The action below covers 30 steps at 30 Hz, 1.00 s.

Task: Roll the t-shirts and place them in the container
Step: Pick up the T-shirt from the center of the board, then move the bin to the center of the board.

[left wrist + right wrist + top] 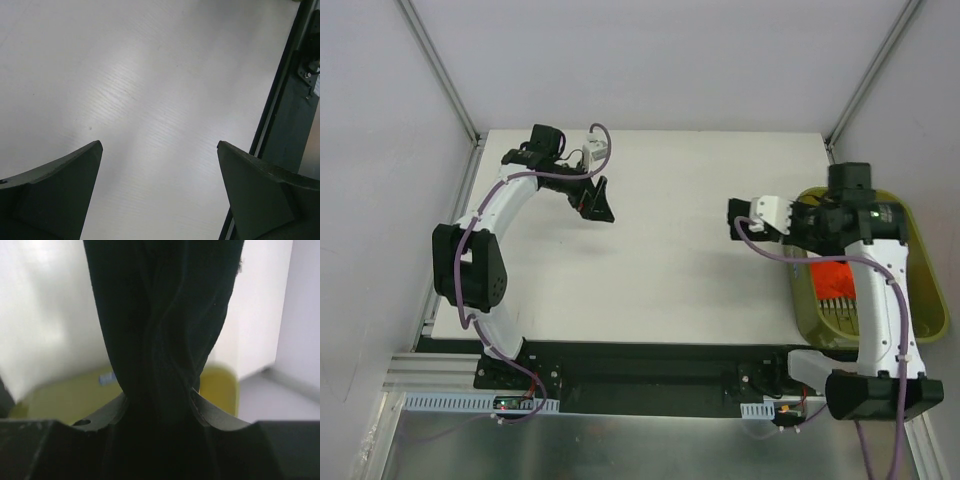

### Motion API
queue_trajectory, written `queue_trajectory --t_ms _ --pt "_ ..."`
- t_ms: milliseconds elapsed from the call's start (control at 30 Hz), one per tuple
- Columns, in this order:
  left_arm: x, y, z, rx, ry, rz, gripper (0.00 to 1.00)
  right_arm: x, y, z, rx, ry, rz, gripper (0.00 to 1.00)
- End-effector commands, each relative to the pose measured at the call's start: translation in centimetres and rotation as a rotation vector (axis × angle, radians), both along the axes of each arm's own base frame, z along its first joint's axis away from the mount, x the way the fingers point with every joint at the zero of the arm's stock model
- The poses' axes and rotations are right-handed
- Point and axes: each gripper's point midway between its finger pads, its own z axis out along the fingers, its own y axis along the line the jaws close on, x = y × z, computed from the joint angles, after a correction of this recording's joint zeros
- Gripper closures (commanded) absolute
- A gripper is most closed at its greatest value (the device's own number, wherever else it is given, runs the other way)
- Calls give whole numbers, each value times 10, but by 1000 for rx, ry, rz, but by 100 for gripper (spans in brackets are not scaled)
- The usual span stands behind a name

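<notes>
Soft, even light is washing the white bench, leaving hardly any shadow on it. A pale glare streak is crossing the bench in the left wrist view. Behind the dark, underexposed black t-shirt, the olive tub is blurring.

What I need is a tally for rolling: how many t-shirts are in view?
2. A black t-shirt is clamped in the right gripper; a red-orange one lies in the olive tub. More may be hidden there.

White table carries an olive tub (right edge, seemingly overhanging).
</notes>
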Motion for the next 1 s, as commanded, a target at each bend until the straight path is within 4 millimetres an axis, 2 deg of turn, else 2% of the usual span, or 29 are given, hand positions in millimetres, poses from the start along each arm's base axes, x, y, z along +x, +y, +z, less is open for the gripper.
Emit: queue_trajectory --t_ms 0,33,67,100,167,200,333,467,500,600,867,933,967 --pt "-9 20 8 124 -101 -36 1 -53 -67 2 -87 58 10 99" --pt "-9 21 6 137 -97 -37 1 -62 -74 3 -73 80 -2 99" --pt "-12 24 -1 159 -72 -38 1 -62 -86 4 -104 62 39 99" --pt "-14 25 -3 165 -65 -42 1 -63 -109 0 -90 94 -38 99" --pt "-17 28 -7 188 -67 -49 1 -61 -130 5 -88 98 -71 99" --pt "-18 30 -10 202 -66 -50 1 -58 -150 2 -85 107 -86 99" --pt "-21 39 -15 265 -66 -62 1 -52 -184 3 -127 42 -43 99" --pt "-21 49 -24 331 -58 -70 1 -57 -184 -13 -143 43 46 99" --pt "-22 52 -26 350 -56 -68 1 -61 -180 -23 -127 60 72 99" --pt "-26 57 -28 380 -56 -72 1 -66 -175 -39 -141 64 169 99" --pt "-35 69 -36 475 -60 -98 1 -63 -179 -66 -110 137 221 99" --pt "-35 70 -35 484 -65 -98 1 -68 -170 -73 -96 165 249 99" --pt "-34 71 -35 490 -68 -94 1 -75 -161 -84 -68 196 267 99"
